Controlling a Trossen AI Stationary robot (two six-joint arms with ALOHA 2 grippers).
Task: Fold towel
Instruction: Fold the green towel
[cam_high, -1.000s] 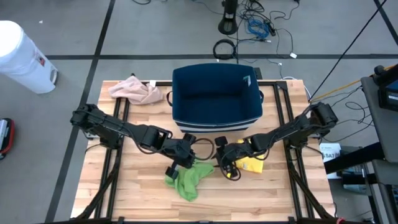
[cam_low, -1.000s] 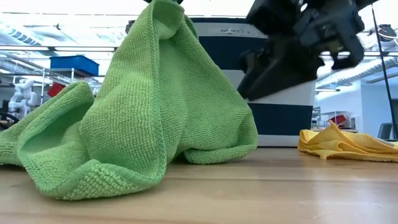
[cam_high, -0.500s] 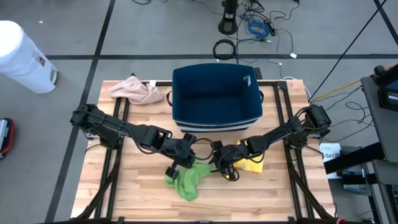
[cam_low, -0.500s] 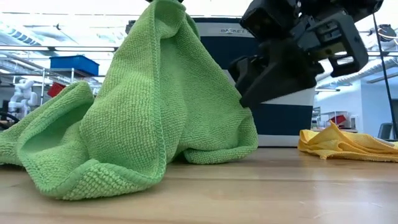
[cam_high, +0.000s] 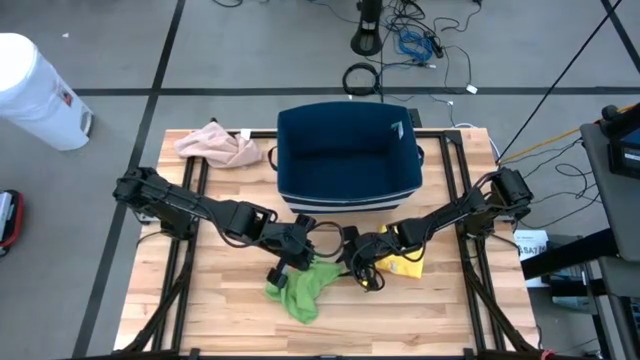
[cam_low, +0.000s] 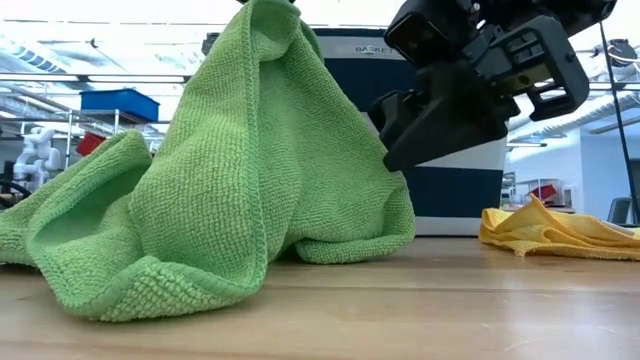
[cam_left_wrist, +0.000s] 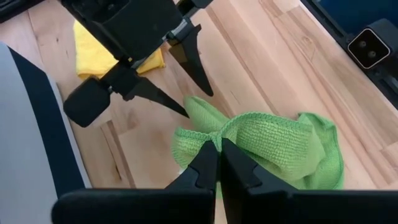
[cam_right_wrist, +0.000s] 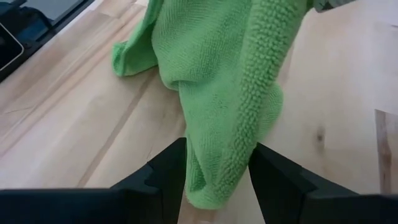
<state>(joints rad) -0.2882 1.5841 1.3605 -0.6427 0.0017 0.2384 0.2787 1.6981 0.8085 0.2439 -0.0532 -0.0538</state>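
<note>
Green towel (cam_high: 305, 285) lies crumpled on the wooden table (cam_high: 220, 310), in front of the dark blue basket (cam_high: 347, 155) and slightly toward the left arm's side of it. One portion is pulled up into a peak; the rest slumps on the wood.

Left gripper (cam_high: 297, 252) sits between basket and towel, fingers pressed together, pinching the raised fold of the towel at its top (cam_left_wrist: 214, 146).

Right gripper (cam_high: 352, 262) is just beside the towel, on the side away from the left arm; fingers (cam_right_wrist: 166, 167) spread, with a hanging edge of the towel (cam_right_wrist: 224, 124) between them, not clamped.

Yellow cloth (cam_high: 403, 262) lies flat in front of the basket's right corner, under the right arm. Pink cloth (cam_high: 218, 146) lies bunched just left of the basket.
</note>
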